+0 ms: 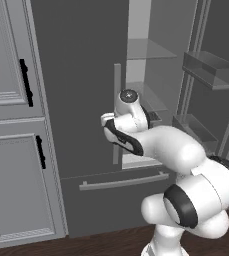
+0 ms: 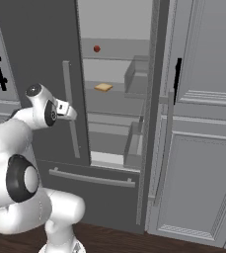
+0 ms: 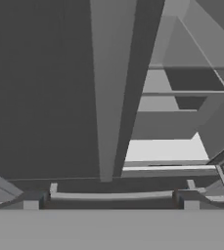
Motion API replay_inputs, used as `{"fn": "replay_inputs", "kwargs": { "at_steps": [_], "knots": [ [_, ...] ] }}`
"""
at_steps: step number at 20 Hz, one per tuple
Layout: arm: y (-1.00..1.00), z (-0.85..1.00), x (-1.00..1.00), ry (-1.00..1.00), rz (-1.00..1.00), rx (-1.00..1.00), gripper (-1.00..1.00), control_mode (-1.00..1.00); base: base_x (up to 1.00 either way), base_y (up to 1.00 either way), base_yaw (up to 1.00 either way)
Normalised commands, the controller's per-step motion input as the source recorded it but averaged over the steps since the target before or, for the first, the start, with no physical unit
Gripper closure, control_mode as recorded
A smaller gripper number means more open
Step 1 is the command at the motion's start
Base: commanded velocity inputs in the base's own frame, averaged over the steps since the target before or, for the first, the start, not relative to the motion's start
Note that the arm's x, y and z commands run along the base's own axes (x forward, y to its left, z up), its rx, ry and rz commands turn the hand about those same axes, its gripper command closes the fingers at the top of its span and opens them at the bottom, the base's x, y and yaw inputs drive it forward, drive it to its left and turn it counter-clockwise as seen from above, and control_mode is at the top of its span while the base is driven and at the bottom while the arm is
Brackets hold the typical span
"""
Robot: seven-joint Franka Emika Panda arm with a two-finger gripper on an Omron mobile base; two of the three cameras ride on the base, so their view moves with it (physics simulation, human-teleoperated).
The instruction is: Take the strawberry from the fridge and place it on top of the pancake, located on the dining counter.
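Note:
The fridge (image 1: 76,100) stands ahead with its left door shut and its right door (image 1: 211,75) swung open on pale shelves. The strawberry (image 2: 96,48), a tiny red berry, sits on an upper shelf inside. My gripper (image 2: 69,112) hovers at the shut left door (image 2: 35,54), close to its long vertical handle (image 2: 71,113). In the hand view the gripper (image 3: 111,201) is open, its fingertips (image 3: 33,201) far apart, and the handle (image 3: 116,97) rises ahead between them, ungripped. The gripper (image 1: 108,120) holds nothing. The pancake and the dining counter are out of view.
A flat tan slice (image 2: 103,87) lies on the shelf below the berry. Door bins (image 1: 201,127) jut from the open door. The bottom drawer (image 1: 121,200) with its bar handle lies below. Light grey cabinets flank the fridge (image 1: 6,125) (image 2: 203,123).

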Motion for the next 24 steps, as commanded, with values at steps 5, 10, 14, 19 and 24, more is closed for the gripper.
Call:
{"fn": "replay_inputs", "kwargs": {
  "at_steps": [5, 10, 14, 19, 24],
  "knots": [
    [0.00, -0.15, 0.62, 0.00, 0.00, 0.00, -1.00, -1.00, 0.00, 0.00, 0.00],
    [0.00, -0.28, 0.61, 0.00, 0.00, 0.00, -1.00, -1.00, 0.00, 0.00, 0.00],
    [0.00, -0.24, 0.51, 0.00, 0.00, 0.00, -1.00, -1.00, 0.00, 0.00, 0.00],
    [0.01, -0.30, 0.61, 0.00, 0.00, 0.00, -1.00, -1.00, 0.00, 0.00, 0.00],
    [0.19, -0.45, 0.61, -0.04, 0.00, -0.01, 1.00, -1.00, 0.00, 0.00, 0.00]
  ]
}}
